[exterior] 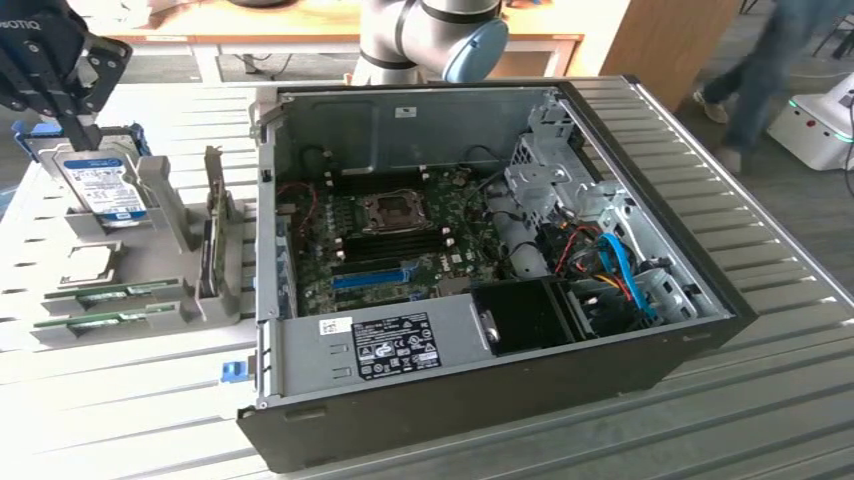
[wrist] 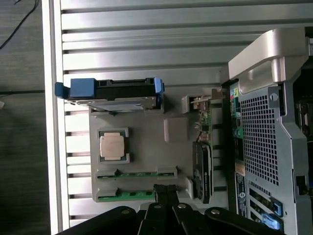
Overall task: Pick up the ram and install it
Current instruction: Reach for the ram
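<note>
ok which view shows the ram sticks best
The wrist view: it looks down on both ram sticks, side by side in the grey holder, close to the shut gripper. The exterior view shows the ram sticks obliquely, low at its left, partly sunk in the holder's slots.

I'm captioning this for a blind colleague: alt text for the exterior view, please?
An open computer case lies on a slatted metal table, motherboard exposed. At the exterior view's left, the shut gripper hangs over a grey parts holder carrying a hard drive and two green ram sticks.
</note>
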Controlling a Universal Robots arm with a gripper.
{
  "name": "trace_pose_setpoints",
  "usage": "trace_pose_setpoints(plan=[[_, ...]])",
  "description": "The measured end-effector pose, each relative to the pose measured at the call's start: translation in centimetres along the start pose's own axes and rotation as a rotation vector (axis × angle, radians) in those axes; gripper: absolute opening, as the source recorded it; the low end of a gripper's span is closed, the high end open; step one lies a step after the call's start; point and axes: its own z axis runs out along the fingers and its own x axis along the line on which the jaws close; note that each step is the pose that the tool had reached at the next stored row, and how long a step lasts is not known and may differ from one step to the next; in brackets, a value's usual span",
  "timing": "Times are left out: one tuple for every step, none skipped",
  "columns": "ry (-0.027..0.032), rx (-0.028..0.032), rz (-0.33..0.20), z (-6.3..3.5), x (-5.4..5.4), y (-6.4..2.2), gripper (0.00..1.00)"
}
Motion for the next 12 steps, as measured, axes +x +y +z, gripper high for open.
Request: trace_pose_setpoints(plan=[[0.0004,0.0,0.0,0.01,0.2,-0.01,0.1],[0.0008,0.0001,0.0,0.02,0.4,-0.03,0.1],[0.0011,0.0001,0.0,0.03,0.6,-0.04,0.1],[0.0015,0.0001,0.0,0.04,0.8,-0.06,0.1],[0.0018,0.0001,0.0,0.05,1.0,-0.08,0.1],[0.0022,0.0002,0.0,0.05,1.2,-0.09,0.1],[0.0025,0.0002,0.0,0.06,1.4,-0.11,0.1],[0.0028,0.0002,0.0,0.07,1.6,-0.12,0.1],[0.0033,0.0003,0.0,0.08,1.8,-0.14,0.1],[0.0035,0.0003,0.0,0.09,2.0,-0.16,0.1],[0.0039,0.0003,0.0,0.1,2.2,-0.17,0.1],[0.0042,0.0004,0.0,0.11,2.4,-0.19,0.1]])
